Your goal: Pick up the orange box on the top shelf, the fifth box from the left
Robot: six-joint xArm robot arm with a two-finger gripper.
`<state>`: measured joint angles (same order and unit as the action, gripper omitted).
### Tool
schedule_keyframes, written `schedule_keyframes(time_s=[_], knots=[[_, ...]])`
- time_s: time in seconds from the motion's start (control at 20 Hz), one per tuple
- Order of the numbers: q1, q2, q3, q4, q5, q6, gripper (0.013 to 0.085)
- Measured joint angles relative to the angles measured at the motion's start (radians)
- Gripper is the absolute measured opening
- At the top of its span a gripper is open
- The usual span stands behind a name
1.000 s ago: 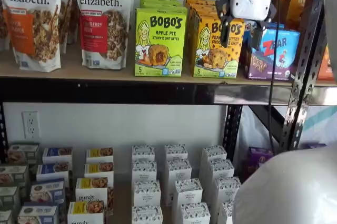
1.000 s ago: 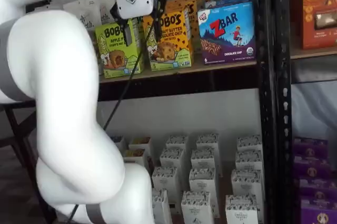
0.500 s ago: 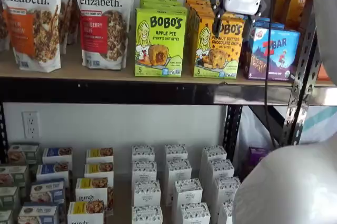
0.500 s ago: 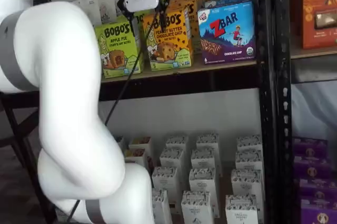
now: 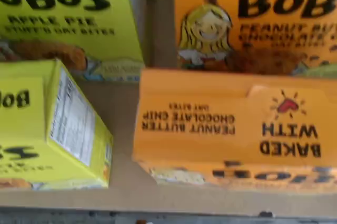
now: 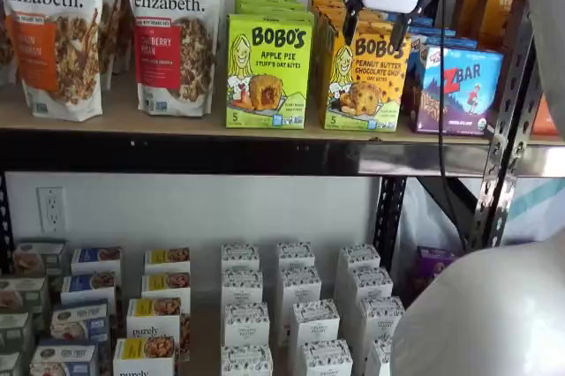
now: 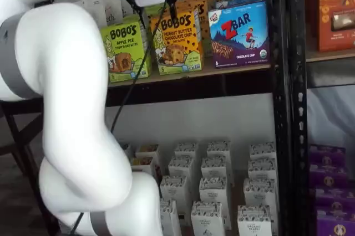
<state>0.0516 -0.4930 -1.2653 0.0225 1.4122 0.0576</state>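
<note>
The end effector (image 6: pixel 375 16) hangs w/ its white body above the orange box (image 6: pixel 365 79), and its two black fingers (image 6: pixel 349 5) reach down on either side of the carton's top edge, one toward the left, one toward the right. A gap shows between them in both shelf views, so it's spread wide, nothing held. The box stands upright on the top shelf (image 6: pixel 265 157), long axis vertical, front face toward the near side. It sits between the lime-green carton (image 6: pixel 268 71) on its left and the blue ZBar carton (image 6: pixel 456 89) on its right, near both.

So the relation that matters: box is directly below the end effector, and probably the next move is straight down, w/ the fingers straddling the carton's width. Judging by the views, the grasp isn't made yet.

Wrist view confirms: the orange box's top flap (image 5: pixel 231 121) fills the middle, w/ the green one beside it.

Hard to tell:
- whether the fingertips already touch the carton's sides
- how deep the row behind it runs
- right finger partly lost against the ZBar carton
- the arm's white bulk covers a lower corner in both shelf views
</note>
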Motion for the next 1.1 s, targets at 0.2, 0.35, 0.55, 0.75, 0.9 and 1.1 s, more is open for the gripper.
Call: schedule_keyframes(time_s=[0.2, 0.35, 0.55, 0.75, 0.9, 1.1], knots=[[0.006, 0.012, -0.014, -0.001, 0.003, 0.006, 0.085], [0.007, 0.011, -0.016, 0.002, 0.008, 0.006, 0.085], [0.008, 0.0, -0.006, 0.006, 0.012, 0.007, 0.085], [0.013, -0.014, 0.007, -0.004, 0.014, 0.013, 0.085], [0.015, -0.022, 0.015, -0.01, 0.013, 0.016, 0.085], [0.016, -0.032, 0.024, -0.015, 0.011, 0.018, 0.085]])
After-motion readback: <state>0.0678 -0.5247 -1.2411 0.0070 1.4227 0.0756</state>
